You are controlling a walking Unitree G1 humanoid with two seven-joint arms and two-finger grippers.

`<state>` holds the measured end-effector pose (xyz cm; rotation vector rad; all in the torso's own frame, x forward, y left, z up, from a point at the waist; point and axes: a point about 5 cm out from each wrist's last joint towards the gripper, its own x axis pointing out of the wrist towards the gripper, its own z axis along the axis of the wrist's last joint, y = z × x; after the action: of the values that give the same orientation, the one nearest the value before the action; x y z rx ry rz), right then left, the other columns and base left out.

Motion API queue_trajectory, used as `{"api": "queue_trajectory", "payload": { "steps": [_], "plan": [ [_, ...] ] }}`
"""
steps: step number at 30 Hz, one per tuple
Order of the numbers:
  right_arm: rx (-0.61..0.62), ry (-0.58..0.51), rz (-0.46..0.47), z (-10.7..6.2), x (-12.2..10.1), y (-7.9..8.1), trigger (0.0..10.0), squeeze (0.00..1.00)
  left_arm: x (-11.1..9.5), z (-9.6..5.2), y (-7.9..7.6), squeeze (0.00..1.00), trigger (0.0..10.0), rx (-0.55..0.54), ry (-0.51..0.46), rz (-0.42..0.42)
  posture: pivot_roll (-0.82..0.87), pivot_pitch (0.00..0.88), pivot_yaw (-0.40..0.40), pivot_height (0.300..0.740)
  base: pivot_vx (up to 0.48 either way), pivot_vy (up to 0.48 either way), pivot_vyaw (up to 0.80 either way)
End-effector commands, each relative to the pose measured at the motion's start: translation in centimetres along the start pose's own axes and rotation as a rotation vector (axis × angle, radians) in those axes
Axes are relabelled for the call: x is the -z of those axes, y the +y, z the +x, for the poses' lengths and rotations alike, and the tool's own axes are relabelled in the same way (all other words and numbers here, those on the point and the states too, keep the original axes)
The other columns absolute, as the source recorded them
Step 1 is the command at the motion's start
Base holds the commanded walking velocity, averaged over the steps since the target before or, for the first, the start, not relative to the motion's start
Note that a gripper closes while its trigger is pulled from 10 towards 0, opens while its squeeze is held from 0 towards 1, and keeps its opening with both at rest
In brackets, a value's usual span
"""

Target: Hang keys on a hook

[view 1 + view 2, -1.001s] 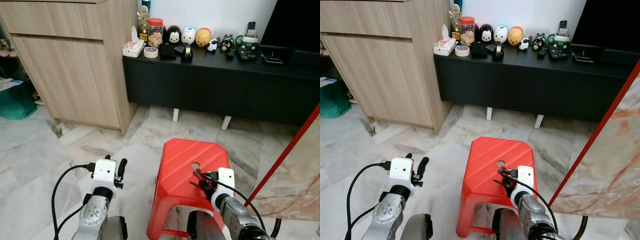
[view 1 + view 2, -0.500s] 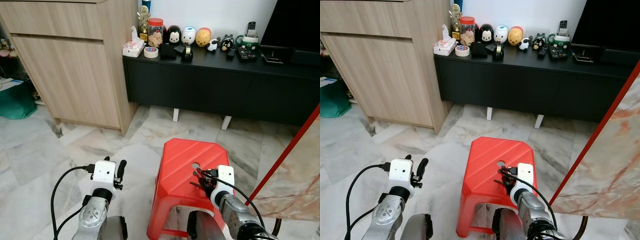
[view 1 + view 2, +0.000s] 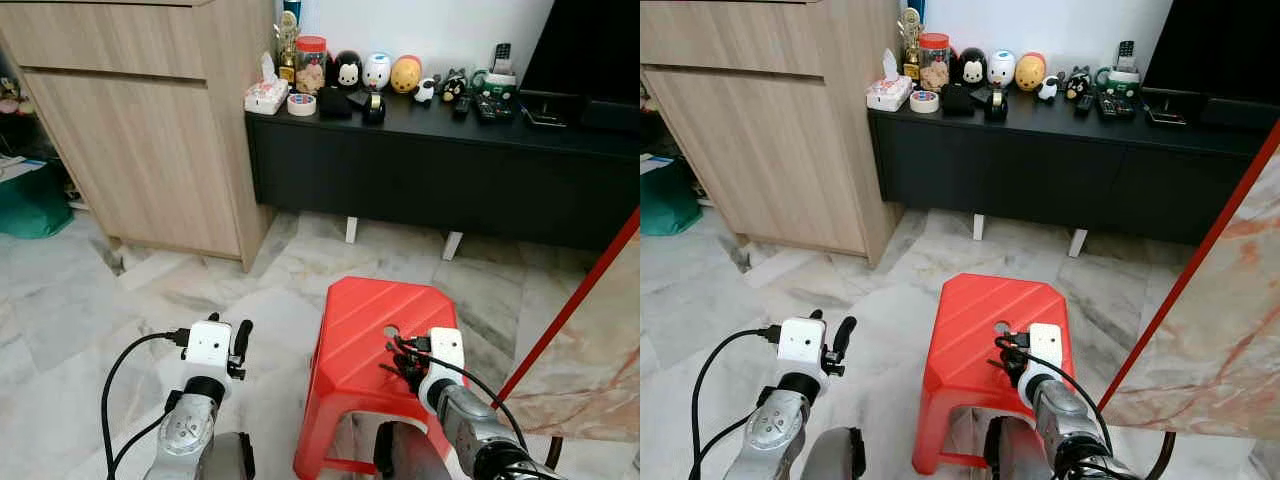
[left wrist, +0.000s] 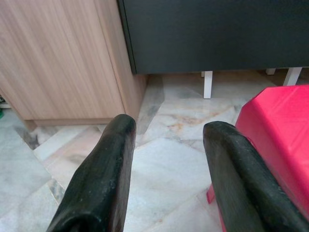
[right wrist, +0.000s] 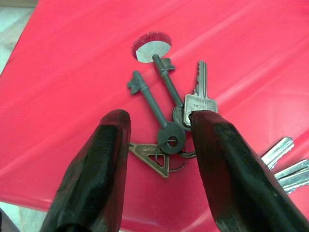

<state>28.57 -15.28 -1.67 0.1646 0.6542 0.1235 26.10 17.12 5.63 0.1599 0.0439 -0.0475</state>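
Right gripper (image 5: 159,150), fingers wide astride the keys (image 5: 176,123) on the red stool (image 3: 360,330), should drop straight and pinch the ring.

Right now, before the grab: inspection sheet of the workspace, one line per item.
Surface: red stool on a marble floor; hole in its top beside the keys.
Job's things: bunch of keys lying flat on the stool; no hook seen.
Clutter: nothing seen on the stool besides the keys.
Grippers: right gripper open, fingers on either side of the key ring, not closed on it; left gripper open, idle over the floor beside the stool.
Cables: black cable looping from the left wrist; another at the right wrist.
Surroundings: black TV console with figurines, tape rolls, remotes; wooden cabinet; red-edged panel on the robot's right.
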Motion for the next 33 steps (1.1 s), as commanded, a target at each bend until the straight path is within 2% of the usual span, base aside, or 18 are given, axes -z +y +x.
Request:
{"api": "queue_trajectory", "payload": {
  "steps": [1, 8, 16, 33],
  "plan": [
    [0.012, -0.037, -0.007, 0.1, -1.1, -0.2, 10.0, 0.00, 0.2, -0.1, -0.1, 0.00, 10.0, 0.008, 0.008, 0.021, 0.09, 0.005, -0.073, 0.568, 0.000, 0.000, 0.00],
    [0.013, -0.123, 0.084, 0.0, -1.8, -0.5, 10.0, 0.00, 0.2, 0.0, -0.2, 0.00, 10.0, 0.009, 0.007, 0.022, 0.09, 0.000, -0.074, 0.568, 0.000, 0.000, 0.00],
    [0.017, -0.041, 0.086, -0.2, -0.2, -0.5, 10.0, 0.00, 0.2, 0.1, -0.2, 0.00, 10.0, 0.011, 0.006, 0.023, 0.09, 0.000, -0.074, 0.568, 0.000, 0.000, 0.00],
    [0.032, -0.056, 0.117, 0.0, -0.7, -0.6, 10.0, 0.00, 0.1, 0.1, -0.2, 0.00, 10.0, 0.007, 0.003, 0.019, 0.09, 0.000, -0.077, 0.568, 0.000, 0.000, 0.00]
  ]
}}
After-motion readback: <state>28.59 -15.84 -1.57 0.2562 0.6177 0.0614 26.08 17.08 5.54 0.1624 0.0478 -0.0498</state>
